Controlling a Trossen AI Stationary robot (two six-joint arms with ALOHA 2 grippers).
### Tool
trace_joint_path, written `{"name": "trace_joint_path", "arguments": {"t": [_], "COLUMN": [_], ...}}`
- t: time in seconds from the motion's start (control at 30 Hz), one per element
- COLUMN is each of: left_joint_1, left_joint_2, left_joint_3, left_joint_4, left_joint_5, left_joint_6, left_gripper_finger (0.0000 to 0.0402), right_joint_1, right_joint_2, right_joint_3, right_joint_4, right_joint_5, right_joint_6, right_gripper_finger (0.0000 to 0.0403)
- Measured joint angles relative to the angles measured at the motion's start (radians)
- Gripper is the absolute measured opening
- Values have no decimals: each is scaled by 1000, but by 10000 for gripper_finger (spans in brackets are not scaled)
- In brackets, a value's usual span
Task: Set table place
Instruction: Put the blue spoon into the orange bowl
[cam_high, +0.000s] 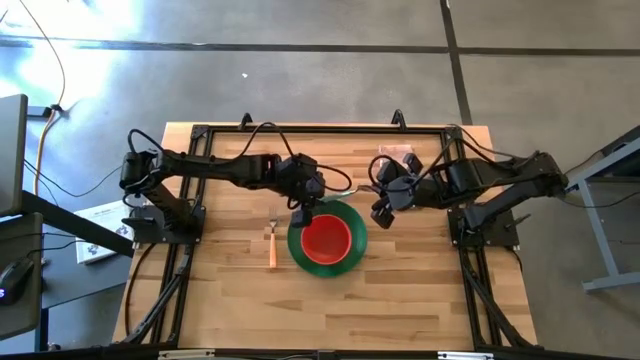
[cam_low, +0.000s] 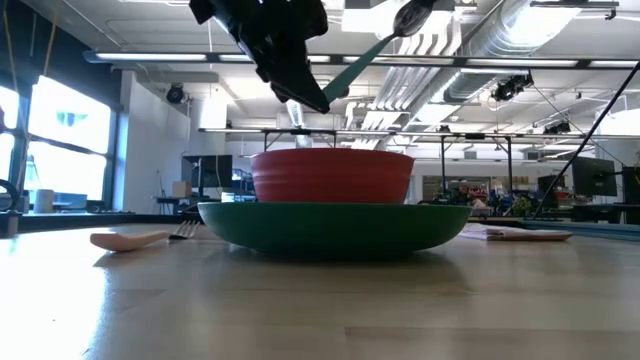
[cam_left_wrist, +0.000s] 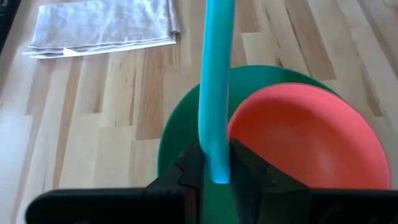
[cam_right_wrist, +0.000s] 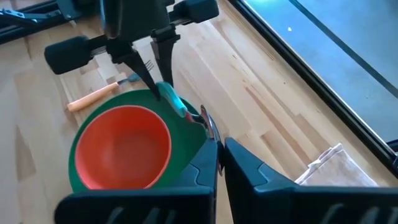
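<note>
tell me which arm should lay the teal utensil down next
Left: the left gripper is already shut on the teal utensil above the green plate. The right gripper hovers beside the plate, holding the utensil's head end.

From my high view the long teal-handled spoon (cam_high: 345, 188) can just be made out, and the red plastic bowl (cam_left_wrist: 311, 140) runs off my left wrist view's edge.
</note>
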Motion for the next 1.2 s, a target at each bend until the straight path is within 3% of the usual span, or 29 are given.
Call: {"name": "trace_joint_path", "arguments": {"t": [0.5,0.9,1.03,1.2], "left_joint_1": [-2,-4,-3,-38], "left_joint_2": [-6,-4,-17,-29], "left_joint_3": [7,4,48,210], "left_joint_4": [-89,-191,-394,-800], "left_joint_5": [61,40,-6,-189], "left_joint_6": [-28,-23,-5,-30], "left_gripper_finger": [34,34,34,34], "right_joint_1": [-2,-4,-4,-4], "right_joint_2": [2,0,-8,-8], "right_joint_3": [-3,-3,35,106], "right_joint_4": [-4,-46,-119,-234], "right_joint_5": [-81,-105,-95,-17], "right_joint_6": [7,-6,5,26], "right_gripper_finger": [7,106,129,135]}}
